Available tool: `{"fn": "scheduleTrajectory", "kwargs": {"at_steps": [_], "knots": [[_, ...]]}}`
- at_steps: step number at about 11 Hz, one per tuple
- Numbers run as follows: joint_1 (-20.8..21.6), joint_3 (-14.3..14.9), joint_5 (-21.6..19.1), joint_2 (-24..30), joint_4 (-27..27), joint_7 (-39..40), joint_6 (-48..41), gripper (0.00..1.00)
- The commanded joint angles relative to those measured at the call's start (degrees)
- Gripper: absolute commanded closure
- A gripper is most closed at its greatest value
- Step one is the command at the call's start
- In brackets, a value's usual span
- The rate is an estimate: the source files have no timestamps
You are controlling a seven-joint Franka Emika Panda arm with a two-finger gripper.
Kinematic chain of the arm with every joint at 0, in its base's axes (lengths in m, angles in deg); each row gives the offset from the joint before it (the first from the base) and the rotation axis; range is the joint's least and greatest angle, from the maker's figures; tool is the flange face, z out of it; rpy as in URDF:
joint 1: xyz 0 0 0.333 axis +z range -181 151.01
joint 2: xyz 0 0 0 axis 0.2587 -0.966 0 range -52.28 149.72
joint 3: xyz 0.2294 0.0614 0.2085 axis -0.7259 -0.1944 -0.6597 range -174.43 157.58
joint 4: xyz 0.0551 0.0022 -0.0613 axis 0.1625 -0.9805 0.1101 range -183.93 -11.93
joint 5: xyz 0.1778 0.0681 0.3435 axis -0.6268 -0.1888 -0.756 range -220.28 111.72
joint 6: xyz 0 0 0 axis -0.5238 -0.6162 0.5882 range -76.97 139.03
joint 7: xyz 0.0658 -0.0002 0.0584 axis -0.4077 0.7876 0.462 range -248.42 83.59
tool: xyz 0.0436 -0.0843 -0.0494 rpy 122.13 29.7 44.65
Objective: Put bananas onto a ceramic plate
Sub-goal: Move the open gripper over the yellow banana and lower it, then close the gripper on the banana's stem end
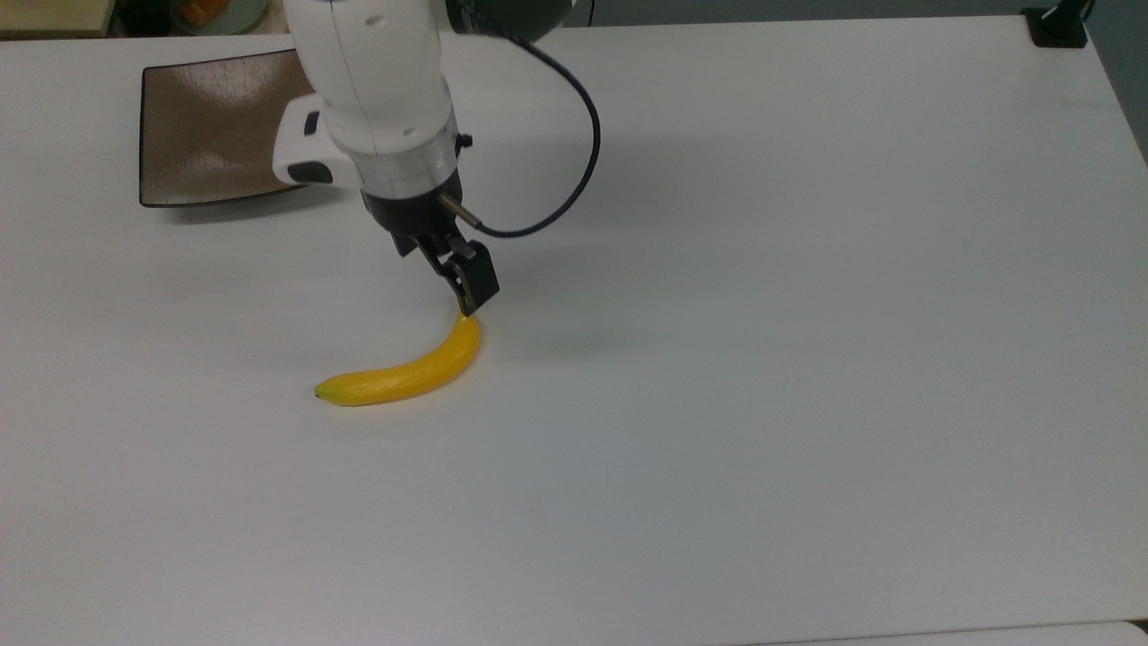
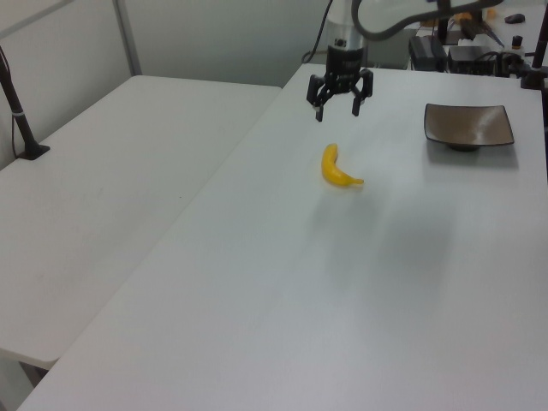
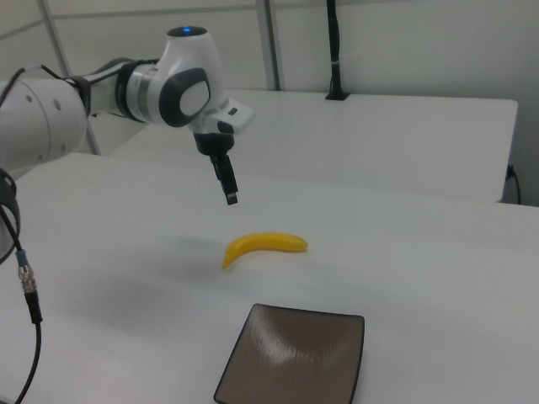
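The yellow banana (image 1: 404,377) lies flat on the white table (image 1: 762,359), stem toward the arm; it also shows as the banana (image 2: 338,169) and the banana (image 3: 265,245). The square brown ceramic plate (image 1: 202,135) sits bare at the top view's upper left, seen also as the plate (image 2: 468,124) and the plate (image 3: 295,358). My gripper (image 2: 337,110) hangs open in the air with nothing between its fingers. In the top view the gripper (image 1: 441,269) is over the banana's stem end, one fingertip (image 1: 468,301) overlapping the stem. The right view shows the gripper (image 3: 229,192) above the table, clear of the banana.
A black cable (image 1: 578,152) loops from the wrist. A black clamp (image 1: 1056,27) sits at the top view's upper right corner. A second white table (image 2: 128,171) adjoins in the left view, with a black post (image 2: 19,111). Clutter stands behind the table's far edge.
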Motion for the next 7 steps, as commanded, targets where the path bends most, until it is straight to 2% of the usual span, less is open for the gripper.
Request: {"fn": "scheduleTrajectory", "kwargs": {"at_steps": [1,7], "knots": [[-0.2,-0.2,1.2,-3.6,1.1,-0.9,4.5,0.00],[-0.6,0.0,2.5,-9.8,1.1,-1.0,9.3,0.00]]}}
